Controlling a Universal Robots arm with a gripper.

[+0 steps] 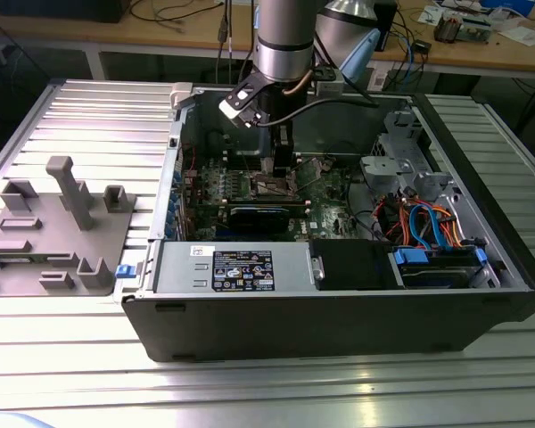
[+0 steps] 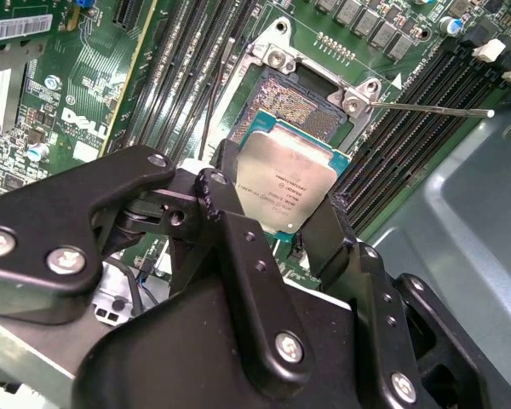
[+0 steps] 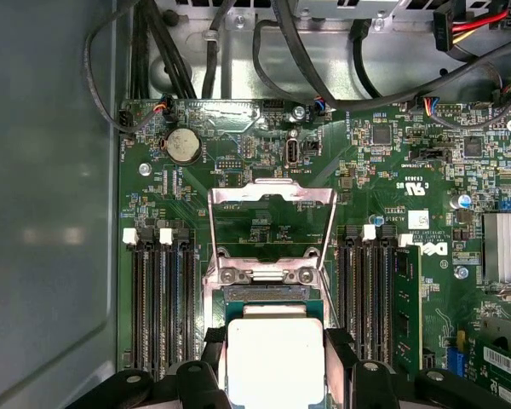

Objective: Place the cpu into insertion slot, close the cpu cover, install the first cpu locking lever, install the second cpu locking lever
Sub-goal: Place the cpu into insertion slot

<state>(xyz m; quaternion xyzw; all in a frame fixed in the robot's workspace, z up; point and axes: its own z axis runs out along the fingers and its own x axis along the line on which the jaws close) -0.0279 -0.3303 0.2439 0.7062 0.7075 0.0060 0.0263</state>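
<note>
My gripper (image 2: 281,194) is shut on the cpu (image 2: 291,181), a flat square chip with a silver top, pinched by two opposite edges between black fingers (image 2: 230,183). The chip hangs just over the near part of the insertion slot (image 2: 283,100), a dark square socket with a silver rim in the green board; whether they touch I cannot tell. In the first wrist view the cpu (image 3: 275,358) sits between the fingertips of the gripper (image 3: 275,345), and the cpu cover (image 3: 272,192) stands flipped open beyond the socket. A thin locking lever (image 2: 434,109) sticks out sideways. In the exterior view the gripper (image 1: 276,171) reaches down into the computer case (image 1: 339,321).
Black memory slots (image 3: 157,298) flank the socket on both sides. Case walls (image 3: 51,213) and cable bundles (image 3: 324,51) ring the board. A power supply box (image 1: 236,267) and drive bay with orange and blue cables (image 1: 428,223) fill the case's near side. A grey fixture (image 1: 62,227) stands at the exterior view's left.
</note>
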